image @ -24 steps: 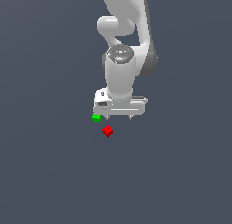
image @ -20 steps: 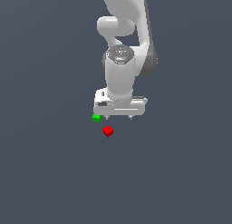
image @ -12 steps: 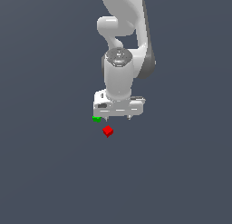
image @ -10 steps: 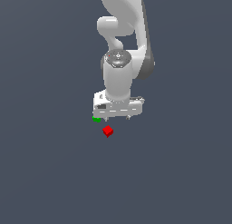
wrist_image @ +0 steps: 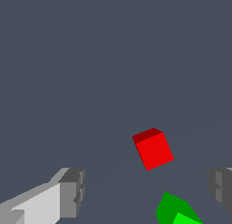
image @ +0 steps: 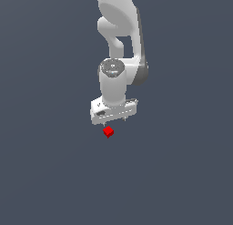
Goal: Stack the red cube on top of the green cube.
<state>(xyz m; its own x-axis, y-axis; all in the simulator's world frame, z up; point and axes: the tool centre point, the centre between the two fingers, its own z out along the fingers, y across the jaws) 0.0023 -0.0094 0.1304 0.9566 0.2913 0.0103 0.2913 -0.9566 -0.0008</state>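
Gripper (wrist_image: 147, 191): you see its fingers (wrist_image: 72, 193) spread wide apart, holding nothing.
Red cube (wrist_image: 153, 148): on the floor, apart from the gripper.
Green cube (wrist_image: 174, 210): near the red cube, apparently not touching; hidden in your exterior view.

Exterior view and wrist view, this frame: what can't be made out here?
- Green cube: hidden in the exterior view behind the gripper; in the wrist view the picture's edge cuts it off.
- Gripper fingers: the wrist view shows only parts of them, with an open gap between; in the exterior view they are too small to read.
- Red cube: the height between it and the gripper cannot be judged from either view.
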